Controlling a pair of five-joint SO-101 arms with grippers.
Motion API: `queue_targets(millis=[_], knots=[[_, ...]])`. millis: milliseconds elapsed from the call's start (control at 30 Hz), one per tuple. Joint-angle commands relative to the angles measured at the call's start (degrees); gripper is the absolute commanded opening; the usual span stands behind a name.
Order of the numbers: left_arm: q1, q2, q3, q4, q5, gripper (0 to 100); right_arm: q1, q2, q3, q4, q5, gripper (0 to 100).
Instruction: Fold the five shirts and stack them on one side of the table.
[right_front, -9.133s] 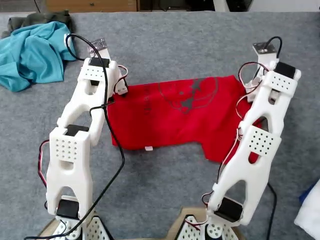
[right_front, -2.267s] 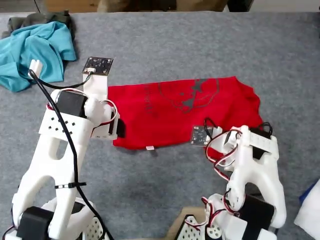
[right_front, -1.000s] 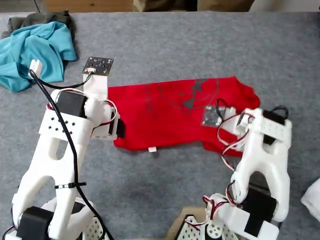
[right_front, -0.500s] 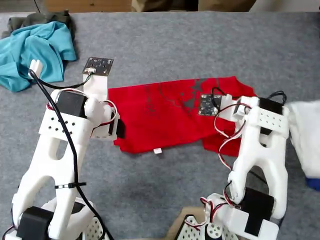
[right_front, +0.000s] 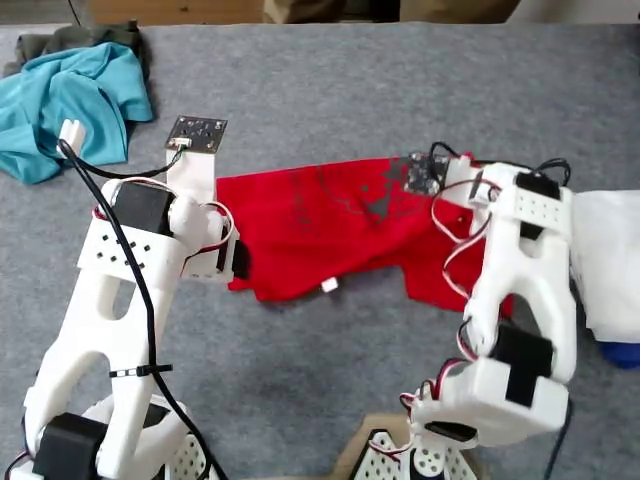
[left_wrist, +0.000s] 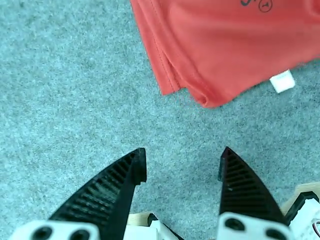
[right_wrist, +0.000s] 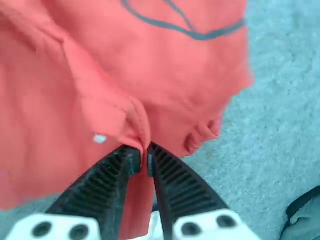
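The red cotton shirt (right_front: 320, 230) lay on the grey table (right_front: 330, 90), long axis running arm to arm. The right hand (right_wrist: 141, 150) pinched a fold at one end; the left hand (left_wrist: 182, 160), spread, hung just beside the opposite corner.

You've got grey felt (right_front: 330, 90) covering the table, and it looks nubbly up close in both wrist views. Beyond the far edge you can see a strip of wooden furniture (right_front: 180, 10). A tan board (right_front: 352, 452) sits at the near edge.
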Motion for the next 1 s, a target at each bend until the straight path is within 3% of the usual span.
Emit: queue_targets(millis=[0,233,367,467,667,833,967], knots=[[-0.09,-1.80,-0.53,0.44,-0.18,24,-0.92,1.10,-6.20,1.67,-1.76,2.3],[0.00,-1.80,-0.53,0.26,-0.18,24,-3.56,1.01,-7.43,5.45,-1.85,23.8],[-0.35,-1.80,-0.09,0.44,-1.41,24,-3.56,0.92,-8.13,5.54,-2.81,31.0],[-0.44,-1.80,-0.18,0.44,-1.58,24,-3.30,0.48,-9.45,7.82,-3.52,32.2],[0.88,-1.89,-0.79,0.44,-1.05,24,-4.18,-8.40,-10.51,22.51,-3.08,32.2],[1.67,-1.80,-3.08,0.00,4.66,24,-4.09,-18.77,-3.91,29.36,0.26,32.2],[1.58,-1.19,-3.25,-1.49,9.58,24,-4.53,-25.71,5.76,28.57,1.05,32.2]])
